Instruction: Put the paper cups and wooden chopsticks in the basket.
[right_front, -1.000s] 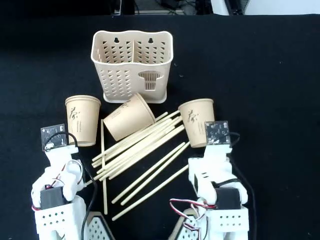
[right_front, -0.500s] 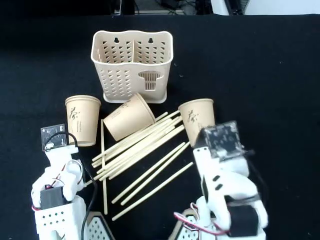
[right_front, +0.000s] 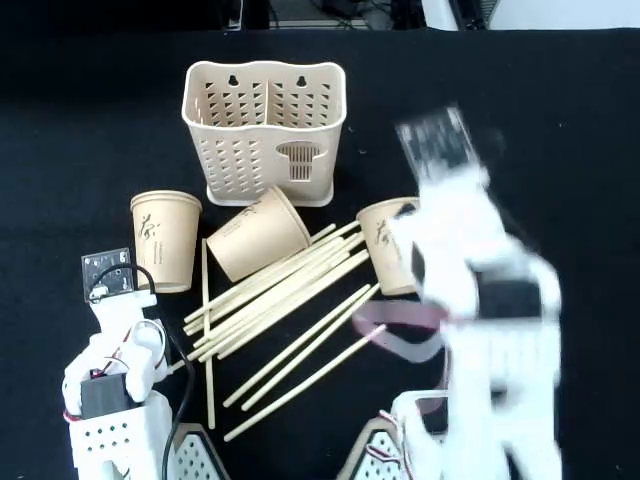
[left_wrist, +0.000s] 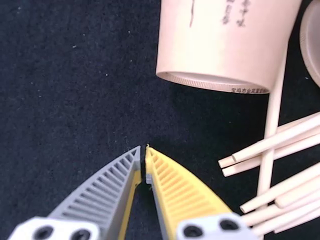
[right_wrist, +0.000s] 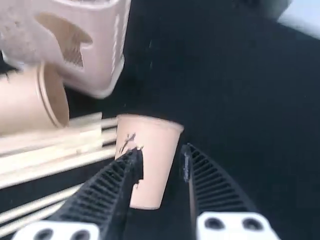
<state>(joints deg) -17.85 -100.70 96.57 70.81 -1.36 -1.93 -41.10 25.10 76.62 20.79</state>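
Note:
Three paper cups lie on their sides ahead of the arms: one at the left (right_front: 165, 240), one in the middle (right_front: 257, 233), and one at the right (right_front: 385, 245). Several wooden chopsticks (right_front: 280, 300) are strewn between them. The perforated beige basket (right_front: 265, 130) stands behind. My right arm (right_front: 470, 260) is raised over the right cup. My right gripper (right_wrist: 159, 157) is open above that cup (right_wrist: 147, 165), not touching it. My left gripper (left_wrist: 145, 150) is shut on nothing, just short of the left cup (left_wrist: 227, 40), with chopsticks (left_wrist: 280, 165) beside it.
The table is covered in black cloth (right_front: 560, 120), with free room to the right of and behind the basket. My left arm (right_front: 110, 370) is folded at the near left edge. In the right wrist view the basket (right_wrist: 70, 40) and the middle cup (right_wrist: 35, 105) are beyond the gripper.
My right arm has lifted from its folded rest and swung forward over the right cup. The left arm, the cups and the chopsticks have not moved.

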